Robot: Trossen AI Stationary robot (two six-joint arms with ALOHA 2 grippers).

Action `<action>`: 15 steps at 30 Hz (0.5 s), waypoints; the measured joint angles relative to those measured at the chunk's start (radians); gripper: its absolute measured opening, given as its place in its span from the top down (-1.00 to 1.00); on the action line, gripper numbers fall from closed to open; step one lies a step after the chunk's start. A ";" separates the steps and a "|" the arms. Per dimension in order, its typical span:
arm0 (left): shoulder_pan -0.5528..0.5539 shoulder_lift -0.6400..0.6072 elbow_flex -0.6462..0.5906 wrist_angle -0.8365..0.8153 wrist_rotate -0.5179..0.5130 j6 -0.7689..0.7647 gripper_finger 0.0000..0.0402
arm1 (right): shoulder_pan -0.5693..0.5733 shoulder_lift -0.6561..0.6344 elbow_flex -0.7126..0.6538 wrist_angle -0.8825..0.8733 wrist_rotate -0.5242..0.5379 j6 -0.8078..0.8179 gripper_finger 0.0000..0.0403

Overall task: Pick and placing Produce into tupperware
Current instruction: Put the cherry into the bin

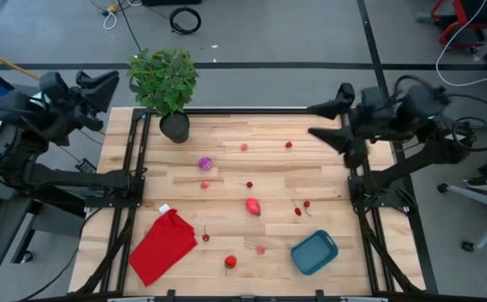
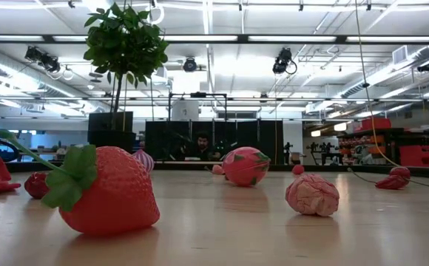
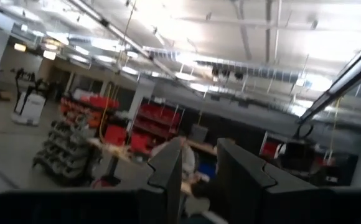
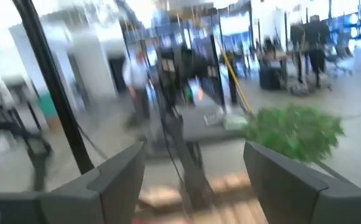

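Note:
The produce lies scattered on the wooden table: a strawberry (image 1: 230,262) (image 2: 107,196), a big pink fruit (image 1: 253,205) (image 2: 245,165), a purple piece (image 1: 205,163), cherries (image 1: 302,207) and several small red and pink bits. The teal tupperware (image 1: 314,252) sits near the front right, nothing in it. My left gripper (image 1: 101,101) (image 3: 199,177) hangs raised beyond the table's far left corner, its fingers a little apart with nothing between them. My right gripper (image 1: 321,122) (image 4: 193,168) is raised over the far right part of the table, wide open, nothing between its fingers.
A red cloth (image 1: 164,246) lies flat at the front left. A green potted plant (image 1: 166,84) stands at the far edge, left of centre. Dark frame rails (image 1: 134,176) run along both sides of the table. A person sits in the room beyond the table (image 2: 202,145).

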State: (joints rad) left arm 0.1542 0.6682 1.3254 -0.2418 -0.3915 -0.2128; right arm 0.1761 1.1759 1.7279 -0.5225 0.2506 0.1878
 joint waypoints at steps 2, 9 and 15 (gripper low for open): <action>0.000 -0.001 0.000 -0.050 -0.002 -0.002 0.46 | 0.000 0.022 0.007 -0.093 0.001 -0.017 -0.40; -0.002 0.006 0.000 -0.351 0.035 -0.071 0.47 | 0.004 0.085 -0.053 -0.303 0.000 0.038 -0.40; -0.002 0.050 -0.032 -0.635 0.036 -0.191 0.47 | 0.004 0.157 -0.118 -0.313 0.001 0.076 -0.40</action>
State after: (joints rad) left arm 0.1524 0.7183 1.2939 -0.8769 -0.3556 -0.4038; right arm 0.1796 1.3328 1.6095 -0.8351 0.2517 0.2641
